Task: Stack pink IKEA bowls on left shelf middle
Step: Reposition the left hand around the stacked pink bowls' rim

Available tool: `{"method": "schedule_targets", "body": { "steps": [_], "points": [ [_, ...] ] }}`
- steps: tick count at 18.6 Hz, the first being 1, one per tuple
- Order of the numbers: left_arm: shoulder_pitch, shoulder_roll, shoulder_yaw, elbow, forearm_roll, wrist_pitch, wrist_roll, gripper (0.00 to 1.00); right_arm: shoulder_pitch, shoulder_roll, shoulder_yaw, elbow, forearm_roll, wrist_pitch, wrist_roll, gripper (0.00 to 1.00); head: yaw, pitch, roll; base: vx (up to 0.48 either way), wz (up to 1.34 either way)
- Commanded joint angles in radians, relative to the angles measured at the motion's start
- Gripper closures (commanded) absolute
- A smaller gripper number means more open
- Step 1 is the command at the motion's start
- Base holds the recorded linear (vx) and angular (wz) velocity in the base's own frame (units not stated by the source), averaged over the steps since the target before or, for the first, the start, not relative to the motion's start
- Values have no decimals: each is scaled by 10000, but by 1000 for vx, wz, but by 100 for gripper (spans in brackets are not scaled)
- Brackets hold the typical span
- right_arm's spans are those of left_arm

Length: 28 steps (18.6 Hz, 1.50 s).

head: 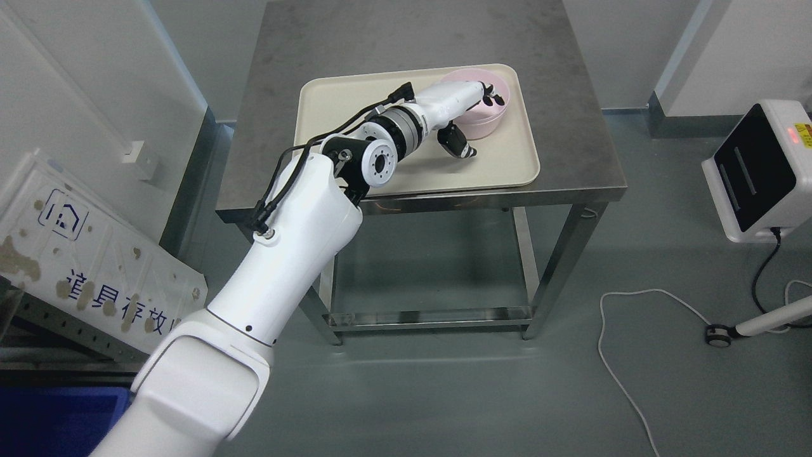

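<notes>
Left robot hand [472, 117] open around the near rim of the pink bowl [485, 111] on the tray [355, 108]: close, then lift vertically, keeping the bowl level and the pinch firm.

Pale pink bowl [487, 113], cream tray [355, 101], mottled grey steel table [406, 38], white left arm [285, 254] with black cables [304, 155], white hand [466, 120] with black fingertips [491, 95], grey-green floor [476, 393], blue bin [51, 422]

My left hand [472, 111] covers the near rim of the pink bowl [491, 117] — how many bowls are stacked there, I cannot tell — the white device [758, 171] is cut off at the right edge.
</notes>
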Motion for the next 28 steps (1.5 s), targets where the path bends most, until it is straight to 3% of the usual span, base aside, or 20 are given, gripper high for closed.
{"method": "schedule_targets", "body": {
  "steps": [1, 9, 11, 15, 20, 25, 28],
  "points": [
    [-249, 175, -206, 591, -111, 1, 9, 37, 0, -175, -107, 0, 77, 5, -8, 0, 0, 0, 0, 0, 0],
    [-249, 175, -298, 930, -1031, -107, 9, 44, 0, -175, -107, 0, 77, 5, -8, 0, 0, 0, 0, 0, 0],
    [-249, 175, -313, 930, -1031, -198, 9, 49, 0, -175, -107, 0, 77, 5, -8, 0, 0, 0, 0, 0, 0],
    [-249, 175, -343, 868, -1031, -964, 9, 69, 0, -175, -107, 0, 77, 5, -8, 0, 0, 0, 0, 0, 0],
    [-249, 175, -283, 930, -1031, -1042, 9, 80, 0, -175, -107, 0, 77, 5, -8, 0, 0, 0, 0, 0, 0],
    [-233, 175, 498, 823, -955, -1058, 40, 90, 0, -175, -107, 0, 77, 5, 7, 0, 0, 0, 0, 0, 0],
    [-188, 175, 1585, 578, -939, -1240, 25, 95, 0, -175, -107, 0, 77, 5, -8, 0, 0, 0, 0, 0, 0]
  ]
}}
